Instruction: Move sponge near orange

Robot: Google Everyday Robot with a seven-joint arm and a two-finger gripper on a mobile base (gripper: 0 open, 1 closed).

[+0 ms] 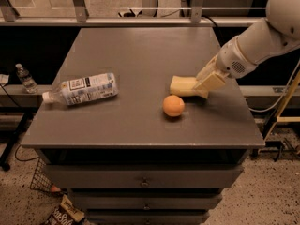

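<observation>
The pale yellow sponge [182, 85] lies on the grey table top [140, 55], right of centre. The orange [173, 105] sits just in front of it and slightly left, a small gap apart. My gripper [205, 83] reaches in from the right on a white arm [253, 46]; its pale fingers are shut on the sponge's right end, low over the table.
A plastic water bottle [80, 90] lies on its side at the table's left. A small bottle [24, 78] stands on a ledge off the left edge. Drawers sit below the front edge; a rail runs behind the table.
</observation>
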